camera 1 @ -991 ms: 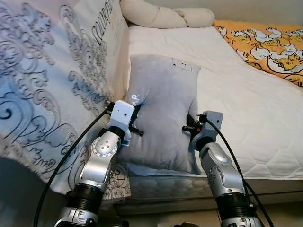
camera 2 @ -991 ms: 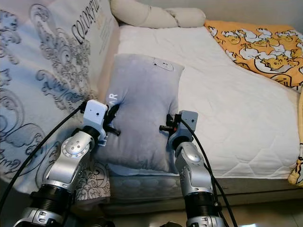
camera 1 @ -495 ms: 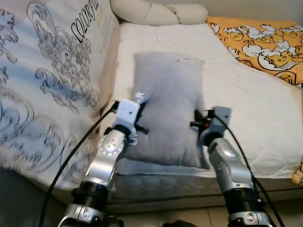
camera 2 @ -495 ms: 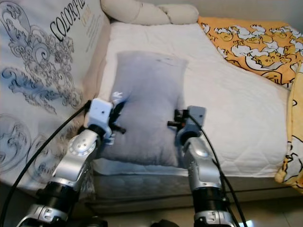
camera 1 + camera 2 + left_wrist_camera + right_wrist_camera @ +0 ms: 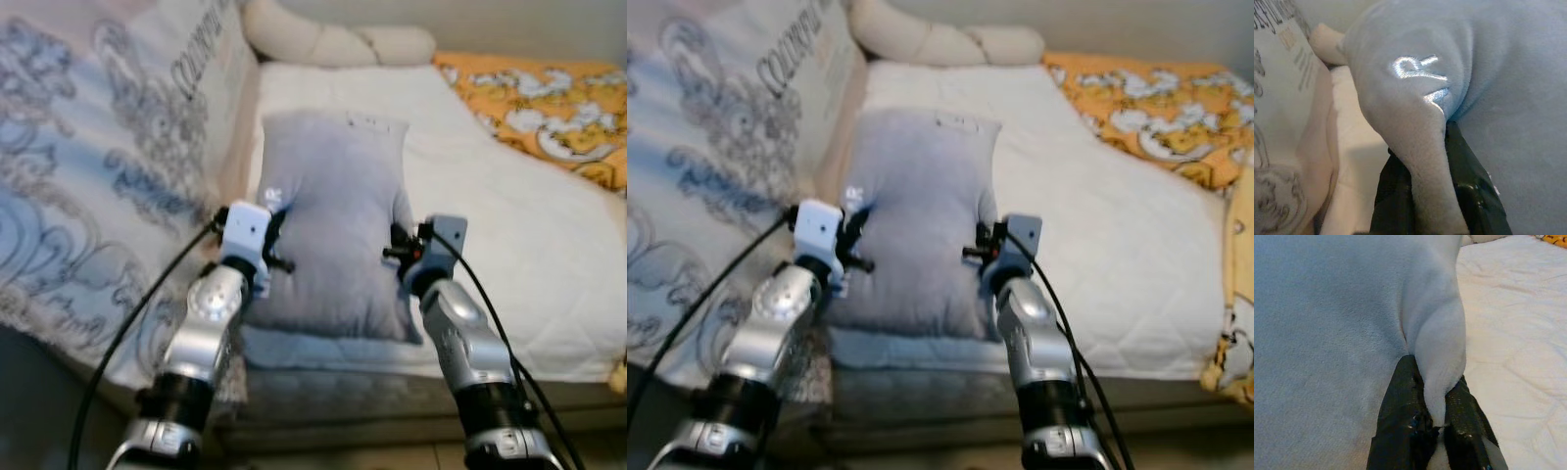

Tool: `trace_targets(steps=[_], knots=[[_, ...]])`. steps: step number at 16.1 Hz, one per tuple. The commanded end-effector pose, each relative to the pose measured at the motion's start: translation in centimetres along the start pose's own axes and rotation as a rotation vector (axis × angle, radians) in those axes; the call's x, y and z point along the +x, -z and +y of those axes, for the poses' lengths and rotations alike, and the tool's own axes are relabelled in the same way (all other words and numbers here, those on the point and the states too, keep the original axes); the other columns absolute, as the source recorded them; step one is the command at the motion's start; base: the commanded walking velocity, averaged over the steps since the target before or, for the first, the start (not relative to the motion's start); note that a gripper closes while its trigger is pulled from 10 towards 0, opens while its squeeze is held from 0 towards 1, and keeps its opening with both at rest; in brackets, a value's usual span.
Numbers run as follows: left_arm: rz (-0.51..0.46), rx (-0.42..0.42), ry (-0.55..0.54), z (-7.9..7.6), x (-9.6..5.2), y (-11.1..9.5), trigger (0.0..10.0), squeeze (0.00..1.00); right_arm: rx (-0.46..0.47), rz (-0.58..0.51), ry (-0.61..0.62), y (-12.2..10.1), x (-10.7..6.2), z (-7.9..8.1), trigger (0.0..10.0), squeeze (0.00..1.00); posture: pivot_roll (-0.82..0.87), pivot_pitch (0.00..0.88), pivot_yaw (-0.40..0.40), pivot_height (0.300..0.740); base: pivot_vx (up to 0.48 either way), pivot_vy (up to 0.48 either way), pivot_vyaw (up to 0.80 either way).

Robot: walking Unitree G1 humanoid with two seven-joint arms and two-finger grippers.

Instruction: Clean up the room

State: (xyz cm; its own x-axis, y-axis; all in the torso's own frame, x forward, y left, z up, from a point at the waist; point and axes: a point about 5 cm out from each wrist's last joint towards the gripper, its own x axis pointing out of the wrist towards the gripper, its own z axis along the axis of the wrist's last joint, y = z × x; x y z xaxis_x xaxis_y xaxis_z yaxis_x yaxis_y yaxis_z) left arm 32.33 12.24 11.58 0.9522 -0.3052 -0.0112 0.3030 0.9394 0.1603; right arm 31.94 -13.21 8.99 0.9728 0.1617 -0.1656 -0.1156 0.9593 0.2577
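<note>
A grey plush pillow [image 5: 333, 215] with silver letters on its side hangs upright over the near edge of the white mattress [image 5: 509, 225]. My left gripper [image 5: 274, 235] pinches the pillow's left edge, and in the left wrist view a fold of the pillow [image 5: 1425, 161] is clamped between the black fingers [image 5: 1393, 196]. My right gripper [image 5: 400, 250] pinches the right edge, where another fold of the pillow [image 5: 1440, 377] is squeezed between its fingers [image 5: 1403, 426]. Both grippers are shut on the pillow.
A large patterned cushion or quilt [image 5: 108, 186] with scrollwork and lettering leans at the left. A cream bolster [image 5: 333, 41] lies at the head of the bed. An orange printed blanket [image 5: 549, 108] covers the far right. Bare mattress lies right of the pillow.
The whole picture shifts and blurs, so the camera has moved. Both grippers keep their hold on the pillow's two edges throughout.
</note>
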Motion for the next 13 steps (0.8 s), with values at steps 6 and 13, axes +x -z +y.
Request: trace_targets(steps=[6, 13], knots=[[-0.026, -0.002, -0.025, 0.56, 0.51, -0.86, 10.0, 0.00, -0.030, -0.004, 0.069, -0.34, -0.12, -1.71, 10.0, 0.00, 0.02, 0.000, -0.045, 0.740, 0.343, 0.000, 0.00], [-0.029, 0.025, -0.014, 0.11, 0.25, -0.62, 10.0, 0.00, -0.020, 0.013, 0.069, 0.06, -0.20, -1.81, 10.0, 0.00, 0.03, 0.000, -0.060, 0.740, 0.093, 0.000, 0.00]])
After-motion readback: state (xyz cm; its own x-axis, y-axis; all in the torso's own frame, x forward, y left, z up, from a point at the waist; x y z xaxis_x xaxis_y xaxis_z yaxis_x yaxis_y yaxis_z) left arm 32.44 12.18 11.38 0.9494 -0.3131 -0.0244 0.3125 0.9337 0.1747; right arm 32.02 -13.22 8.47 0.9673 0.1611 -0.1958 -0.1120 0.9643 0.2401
